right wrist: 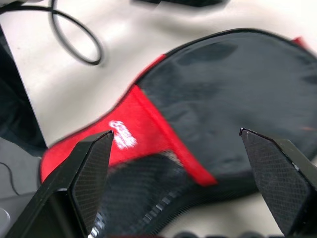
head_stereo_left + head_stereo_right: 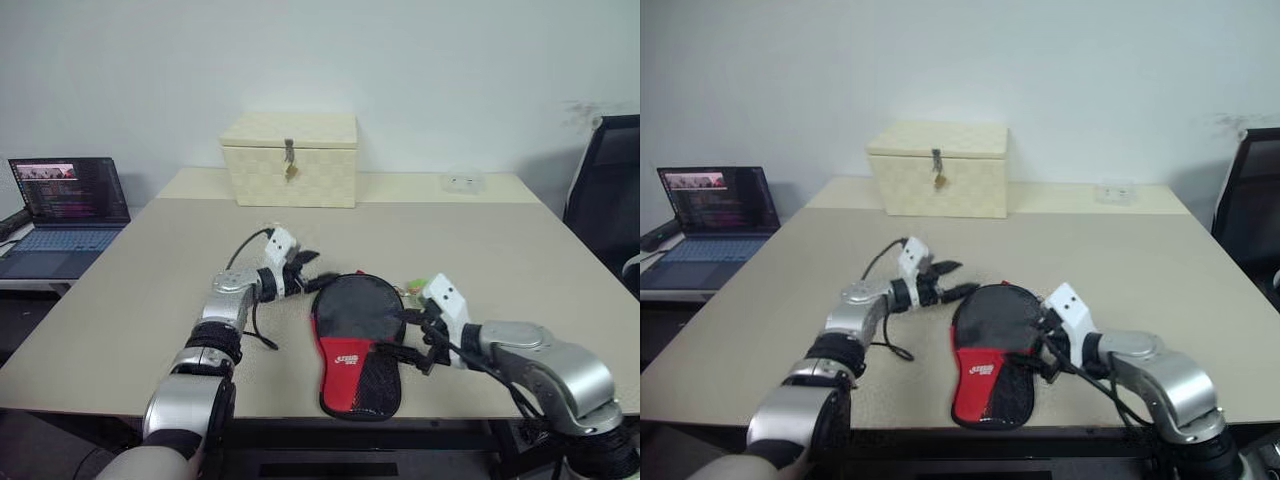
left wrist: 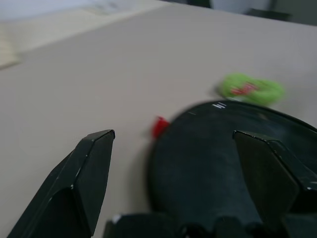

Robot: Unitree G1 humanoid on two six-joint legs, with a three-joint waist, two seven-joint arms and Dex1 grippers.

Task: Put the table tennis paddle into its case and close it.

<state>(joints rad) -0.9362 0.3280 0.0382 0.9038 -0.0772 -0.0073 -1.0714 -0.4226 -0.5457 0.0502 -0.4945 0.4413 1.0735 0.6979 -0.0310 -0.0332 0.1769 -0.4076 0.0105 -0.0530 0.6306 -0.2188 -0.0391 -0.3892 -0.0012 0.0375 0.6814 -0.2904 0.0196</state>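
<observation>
- Now the case lies flat on the beige table, near the front edge, with its round black part away from me and its red panel and mesh pocket toward me.
- The case looks closed; I cannot see the paddle.
- A small green tag lies on the table just beside the round end of the case.
- My left claw is beside the left side of the round end, wide open, with nothing in it.
- My right claw is at the right edge of the case, also wide open and holding nothing.
- A cream box with a metal latch stands far back, and a laptop is at the left.
</observation>
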